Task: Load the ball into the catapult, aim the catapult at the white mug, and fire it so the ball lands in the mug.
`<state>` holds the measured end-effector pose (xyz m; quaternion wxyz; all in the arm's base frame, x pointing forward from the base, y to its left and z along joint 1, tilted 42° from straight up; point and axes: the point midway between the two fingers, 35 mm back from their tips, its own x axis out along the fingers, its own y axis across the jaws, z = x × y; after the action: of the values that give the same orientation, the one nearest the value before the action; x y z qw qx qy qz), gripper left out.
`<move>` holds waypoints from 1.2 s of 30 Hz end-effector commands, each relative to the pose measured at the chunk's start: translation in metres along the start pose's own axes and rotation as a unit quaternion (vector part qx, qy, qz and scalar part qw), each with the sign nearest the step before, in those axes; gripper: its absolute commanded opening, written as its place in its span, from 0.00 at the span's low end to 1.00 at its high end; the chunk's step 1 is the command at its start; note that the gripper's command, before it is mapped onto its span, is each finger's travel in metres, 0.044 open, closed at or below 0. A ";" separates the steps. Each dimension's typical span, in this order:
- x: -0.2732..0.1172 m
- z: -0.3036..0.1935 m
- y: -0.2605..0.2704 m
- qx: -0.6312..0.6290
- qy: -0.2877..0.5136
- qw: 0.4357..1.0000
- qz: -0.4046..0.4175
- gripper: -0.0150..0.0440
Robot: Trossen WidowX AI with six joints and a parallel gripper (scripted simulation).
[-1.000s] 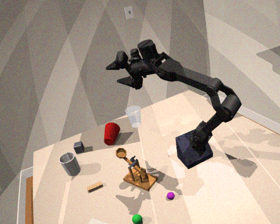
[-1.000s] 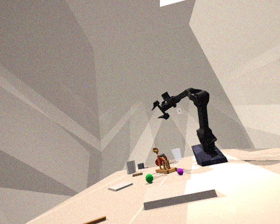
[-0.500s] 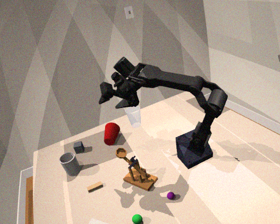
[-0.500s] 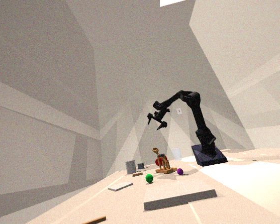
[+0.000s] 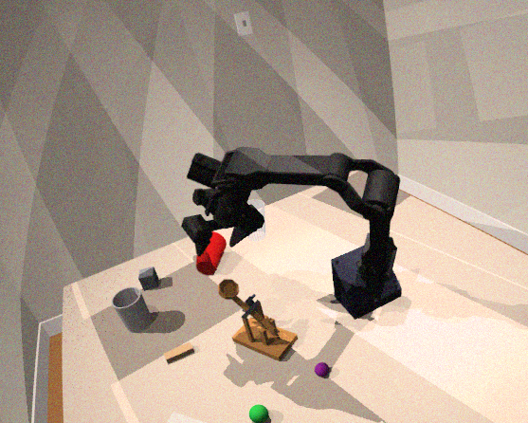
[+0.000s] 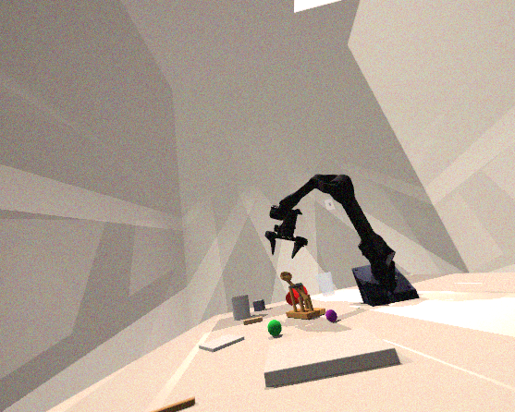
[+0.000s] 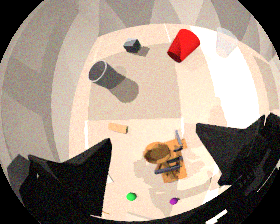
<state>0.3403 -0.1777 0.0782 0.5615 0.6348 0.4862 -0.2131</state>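
Observation:
The wooden catapult (image 5: pixel 285 344) (image 6: pixel 306 314) stands on its flat base with its arm raised. Its spoon cup (image 5: pixel 228 288) (image 6: pixel 286 276) (image 7: pixel 157 152) looks empty. A purple ball (image 5: pixel 321 369) (image 6: pixel 331 316) (image 7: pixel 174 201) lies beside the base, and a green ball (image 5: pixel 259 413) (image 6: pixel 275 328) (image 7: pixel 131 196) lies farther off. A grey-looking, open-topped cup (image 5: pixel 136 315) (image 6: pixel 240 308) (image 7: pixel 107 77) stands upright; no handle shows, so I cannot tell whether it is the white mug. My gripper (image 5: pixel 216 250) (image 6: pixel 283 255) (image 7: pixel 156 136) is open and empty, pointing down high above the catapult area.
A red cup (image 5: pixel 212 253) (image 7: pixel 184 45) lies on its side behind the catapult, near a translucent cup (image 5: pixel 264 226) (image 7: pixel 226 42). A dark cube (image 5: pixel 148 278) (image 6: pixel 259 305) and a wooden block (image 5: pixel 179 353) (image 7: pixel 118 128) flank the grey cup. Flat slabs (image 6: pixel 221 343) (image 6: pixel 331 368) lie in front.

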 end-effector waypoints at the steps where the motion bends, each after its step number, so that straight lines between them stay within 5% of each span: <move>1: 0.012 -0.018 0.001 -0.026 0.041 0.999 -0.025 1.00; 18: 0.048 -0.105 -0.008 -0.120 0.228 0.957 -0.137 1.00; 36: 0.048 -0.105 -0.008 -0.120 0.228 0.957 -0.137 0.25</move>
<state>0.3249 -0.0643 0.0636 0.4724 0.5222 0.7055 -0.0800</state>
